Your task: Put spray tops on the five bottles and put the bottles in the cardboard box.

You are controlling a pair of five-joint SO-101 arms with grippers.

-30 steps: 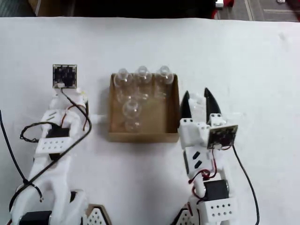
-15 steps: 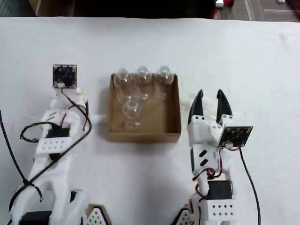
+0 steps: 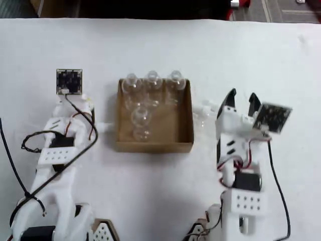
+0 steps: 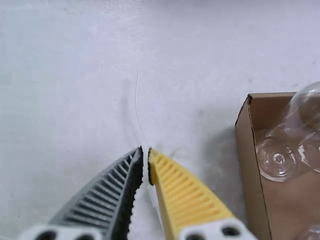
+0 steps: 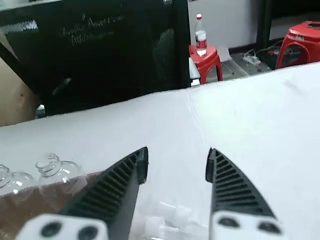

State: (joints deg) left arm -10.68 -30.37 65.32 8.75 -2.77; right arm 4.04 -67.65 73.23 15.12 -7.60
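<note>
**Cardboard box partly filled, spray tops not yet fitted**

Cardboard box [image 3: 153,146] at the middle of the desk [image 3: 160,45], with clear bottles [image 3: 141,115] already inside. Three upright along the 12 o'clock wall and one more nearer the centre, so four as far as can be counted. Necks open and threaded, without any top on them. Judged therefore as about half done and in reversed order: boxing nearly finished, capping not begun on any bottle.

Small white spray tops [image 3: 203,113] lying loose on the desk just beside the box, at its 3 o'clock, between the box wall and the right hand [image 3: 242,94]. Exact number hard to tell. Right hand spread wide and holding nothing, near the tops and a little farther toward 3 o'clock. Left hand [image 4: 145,150] pressed together, close to the bare desk at 9 o'clock of the box, apart from it.

Left to do, probably: boxing the last bottle, picking up each top and setting it on a neck, perhaps lifting the bottles out first.

Around: thin clear tube [image 4: 139,107] on the desk, running up to the left fingertips. Possibly a dip tube from a top; whether pinched or only lying there, not clear. Bottles close together in the box, leaving little room for fingers between them. Box walls also in the way of a grasp from the side. Light, smooth-looking bottles, likely easy to tip.
</note>
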